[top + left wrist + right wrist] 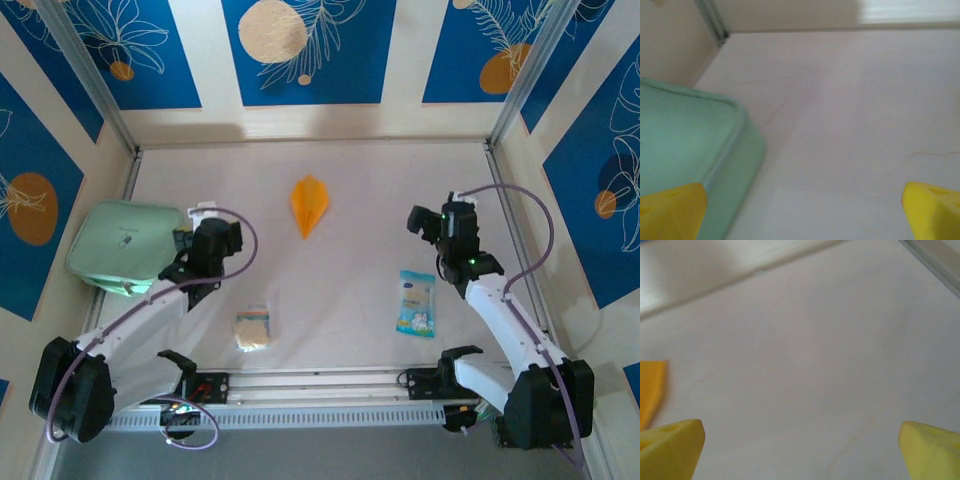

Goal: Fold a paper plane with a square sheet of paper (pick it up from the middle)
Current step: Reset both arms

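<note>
The orange-yellow sheet of paper lies folded into a slim pointed paper plane (309,205) with a centre crease, flat on the table at the back middle, its tip toward the near side. Nothing holds it. My left gripper (205,222) hovers to its left by the green case, open, and its yellow fingertips (672,210) stand wide apart over bare table. My right gripper (440,215) hovers to the right of the plane, also open with nothing between its fingers (935,452). An edge of the orange paper (651,390) shows at the left of the right wrist view.
A mint-green case (125,245) sits at the left, close beside my left gripper (805,215). A blue-white packet (416,303) lies near the right arm. A small beige spongy square (253,328) lies at the front middle. Walls enclose the table.
</note>
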{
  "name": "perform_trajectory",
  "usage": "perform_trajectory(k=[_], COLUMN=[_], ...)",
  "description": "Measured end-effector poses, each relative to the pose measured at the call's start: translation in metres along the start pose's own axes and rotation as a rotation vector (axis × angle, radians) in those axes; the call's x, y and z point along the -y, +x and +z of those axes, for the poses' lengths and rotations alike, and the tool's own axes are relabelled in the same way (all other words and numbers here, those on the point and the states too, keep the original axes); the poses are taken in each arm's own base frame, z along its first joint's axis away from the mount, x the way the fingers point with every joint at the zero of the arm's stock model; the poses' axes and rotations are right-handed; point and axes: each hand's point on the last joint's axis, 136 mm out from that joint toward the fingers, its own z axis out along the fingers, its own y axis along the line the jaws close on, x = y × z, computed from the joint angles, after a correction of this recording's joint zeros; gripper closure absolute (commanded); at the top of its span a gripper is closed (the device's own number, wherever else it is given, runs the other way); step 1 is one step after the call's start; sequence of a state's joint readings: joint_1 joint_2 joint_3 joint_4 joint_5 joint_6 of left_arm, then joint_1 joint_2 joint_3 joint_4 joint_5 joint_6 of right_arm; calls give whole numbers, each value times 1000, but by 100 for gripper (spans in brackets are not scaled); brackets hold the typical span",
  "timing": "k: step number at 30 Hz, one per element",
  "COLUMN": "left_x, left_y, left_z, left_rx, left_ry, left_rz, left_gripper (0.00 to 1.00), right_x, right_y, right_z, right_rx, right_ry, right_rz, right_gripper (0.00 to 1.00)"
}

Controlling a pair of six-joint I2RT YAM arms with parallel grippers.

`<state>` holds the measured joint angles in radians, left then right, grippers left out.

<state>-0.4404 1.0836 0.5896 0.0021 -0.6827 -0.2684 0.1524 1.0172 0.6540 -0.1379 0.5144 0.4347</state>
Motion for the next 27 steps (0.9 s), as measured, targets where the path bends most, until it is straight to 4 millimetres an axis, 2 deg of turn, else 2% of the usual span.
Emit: perform_trajectory(k=[4,7,12,16,24,27], left_x=[-29,-43,-42,-36,-24,-19], left_y=[30,43,57,52,35,29], left_z=[12,24,46,58,71,76], left_rx=[21,30,30,57,143,175], left_ry=[-74,-100,-54,37,220,275], left_rz=[49,64,82,59,12,11], left_gripper=[1,1,1,1,1,1], right_x=[29,38,41,38,17,9], right_y=[33,44,55,60,33,32], right_z=[19,31,50,61,66,68], right_rx=[-19,-22,-10,-9,117,130], right_ry=[87,110,91,53,-88,-144], right_rz=[-28,-64,-121,-159,-184,-196], right_gripper=[1,1,1,0,1,1])
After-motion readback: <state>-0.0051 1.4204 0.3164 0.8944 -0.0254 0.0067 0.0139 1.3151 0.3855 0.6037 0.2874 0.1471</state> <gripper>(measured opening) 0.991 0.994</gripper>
